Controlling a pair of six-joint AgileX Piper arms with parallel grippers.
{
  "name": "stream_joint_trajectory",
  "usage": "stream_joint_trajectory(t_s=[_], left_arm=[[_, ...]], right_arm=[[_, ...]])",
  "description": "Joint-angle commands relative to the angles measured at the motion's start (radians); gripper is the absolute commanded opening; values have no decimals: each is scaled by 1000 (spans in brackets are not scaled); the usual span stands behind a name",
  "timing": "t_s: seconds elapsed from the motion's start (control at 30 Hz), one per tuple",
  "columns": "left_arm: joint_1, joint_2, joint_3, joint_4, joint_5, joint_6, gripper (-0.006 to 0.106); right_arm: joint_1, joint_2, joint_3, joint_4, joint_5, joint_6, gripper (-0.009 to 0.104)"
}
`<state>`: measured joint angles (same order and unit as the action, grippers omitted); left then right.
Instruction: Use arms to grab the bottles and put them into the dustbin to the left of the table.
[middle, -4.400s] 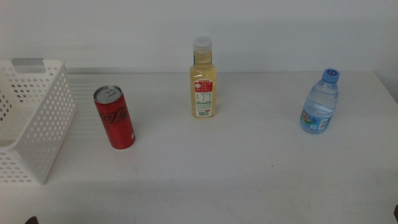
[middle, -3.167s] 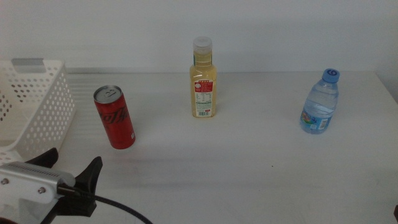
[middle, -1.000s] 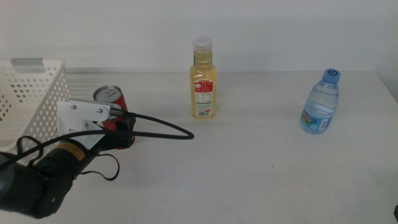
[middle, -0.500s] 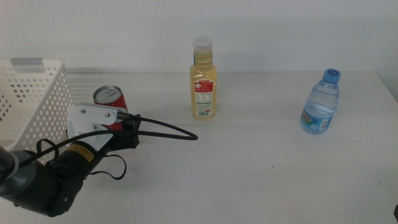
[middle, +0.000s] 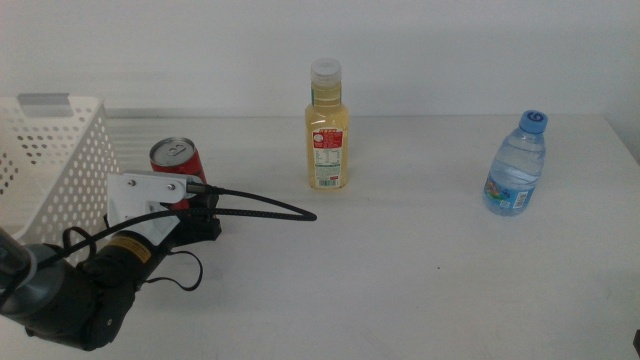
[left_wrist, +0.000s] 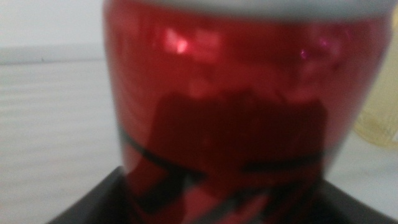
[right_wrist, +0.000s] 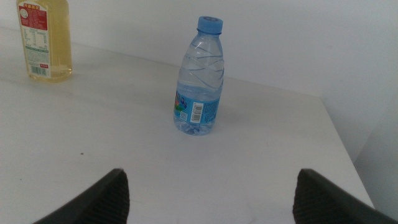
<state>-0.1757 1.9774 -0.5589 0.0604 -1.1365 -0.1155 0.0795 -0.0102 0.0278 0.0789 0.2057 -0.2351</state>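
The table is a plain white top against a white wall, and nothing on it has shifted since half a second ago. At its left end stands the dustbin, a white basket with perforated walls, in the same place as before. The left arm reaches in from the left with its white wrist housing and black cable, almost where it was half a second ago, only pressed a touch closer. The left gripper is up against the red cola can, which stands upright just right of the dustbin; in the left wrist view the can fills nearly the whole picture between the dark jaws, but whether they are clamped on it or merely around it I cannot tell. The yellow juice bottle stands upright near the back middle, unmoved. The water bottle stands upright far right, unmoved. The right gripper waits spread wide, holding nothing, well short of that bottle.
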Motion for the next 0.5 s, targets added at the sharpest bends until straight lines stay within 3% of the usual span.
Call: stream_joint_trajectory(t_s=[0.0,0.17,0.23,0.47], left_arm=[[-1,-31,-19,-15,-179,-13,55],[-1,-13,-19,-14,-179,-13,18],[-1,-26,-15,-14,-168,-17,-5],[-1,-204,-9,-3,117,-17,-5]], right_arm=[[-4,-27,-7,-7,-77,-4,70],[-4,-27,-7,-7,-77,-4,70],[-4,-27,-7,-7,-77,-4,70],[-4,-27,-7,-7,-77,-4,70]])
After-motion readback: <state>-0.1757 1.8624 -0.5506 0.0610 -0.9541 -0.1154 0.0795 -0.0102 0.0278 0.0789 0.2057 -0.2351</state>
